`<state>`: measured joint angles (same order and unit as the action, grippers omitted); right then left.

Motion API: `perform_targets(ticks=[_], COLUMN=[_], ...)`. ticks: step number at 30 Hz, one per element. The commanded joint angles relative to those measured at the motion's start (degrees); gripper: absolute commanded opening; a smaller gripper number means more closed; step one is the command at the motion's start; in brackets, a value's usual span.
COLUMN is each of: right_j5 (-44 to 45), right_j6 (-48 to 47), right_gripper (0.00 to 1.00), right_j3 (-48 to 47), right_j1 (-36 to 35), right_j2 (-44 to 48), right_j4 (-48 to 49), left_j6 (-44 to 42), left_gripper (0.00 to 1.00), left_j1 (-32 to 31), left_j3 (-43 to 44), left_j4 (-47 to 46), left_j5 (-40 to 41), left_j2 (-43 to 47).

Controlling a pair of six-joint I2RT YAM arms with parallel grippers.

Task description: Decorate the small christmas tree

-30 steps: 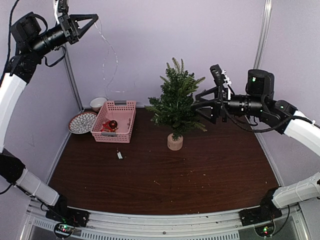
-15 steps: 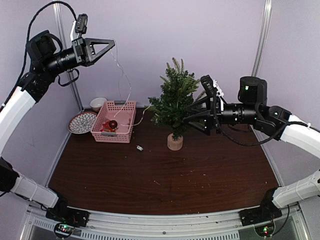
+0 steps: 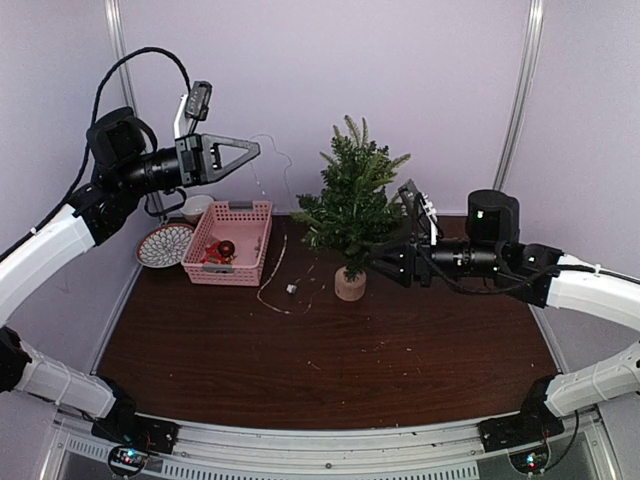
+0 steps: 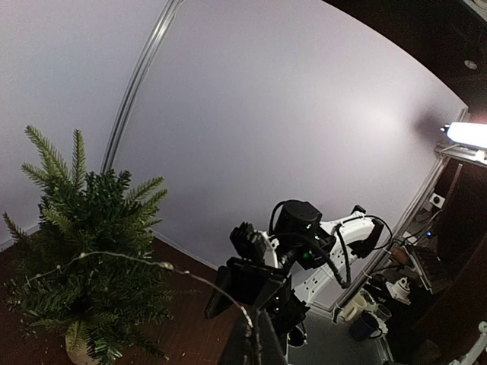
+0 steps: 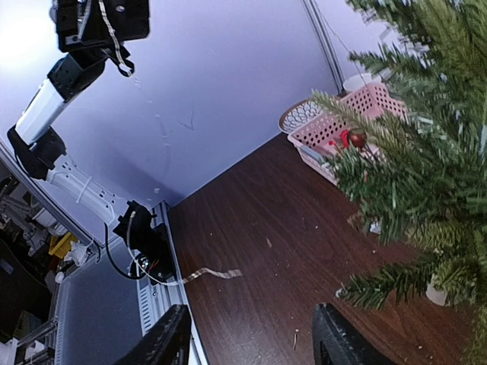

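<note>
Left of the tree, basket, plate

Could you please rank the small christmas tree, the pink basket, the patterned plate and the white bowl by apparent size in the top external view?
1. small christmas tree
2. pink basket
3. patterned plate
4. white bowl

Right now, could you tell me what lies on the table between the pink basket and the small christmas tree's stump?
A thin wire and a small white piece lie there, seen in the top view.
</note>
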<state>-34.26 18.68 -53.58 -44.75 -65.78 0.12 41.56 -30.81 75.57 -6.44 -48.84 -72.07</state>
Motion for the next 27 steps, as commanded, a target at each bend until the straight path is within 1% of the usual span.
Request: perform_targets(ticks=[1,4,7,10,19,24,26,27], right_j5=[2.9,2.8,3.2,2.4,-0.1,-0.6,-0.6,-0.6], right_j6=[11.4,13.5,15.4,19.0,24.5,24.7,24.7,24.7], right_gripper=[0.58,0.59,0.65,0.68,0.69,0.68,0.65,0.61], right_j3=[3.4,3.4,3.5,4.6,4.5,3.3,3.2,3.2], right_j1=[-1.2,-3.0,-4.8,-6.6,-8.9,-10.2,-10.7,-10.9], right_j2=[1.3,0.6,-0.2,-1.8,-6.6,-8.4,-8.8,-9.0], right_j4=[7.2,7.1,7.1,10.8,18.9,19.2,19.8,20.4], left_j6=[-4.3,-5.8,-6.5,-6.6,-7.8,-8.0,-8.0,-8.0], left_gripper=[0.0,0.0,0.0,0.0,0.0,0.0,0.0,0.0], left_j1=[-2.5,-3.5,-3.9,-4.1,-4.2,-4.2,-4.2,-4.3], left_j3=[0.3,1.1,1.3,1.4,1.7,1.4,1.4,1.4], left_j4=[-3.6,-2.1,-1.6,-1.6,-1.4,-1.6,-1.7,-1.8], left_j5=[-0.2,-0.1,0.1,0.7,1.1,1.4,1.5,1.5], left_j2=[1.7,1.4,1.3,1.5,2.3,2.5,2.5,2.5])
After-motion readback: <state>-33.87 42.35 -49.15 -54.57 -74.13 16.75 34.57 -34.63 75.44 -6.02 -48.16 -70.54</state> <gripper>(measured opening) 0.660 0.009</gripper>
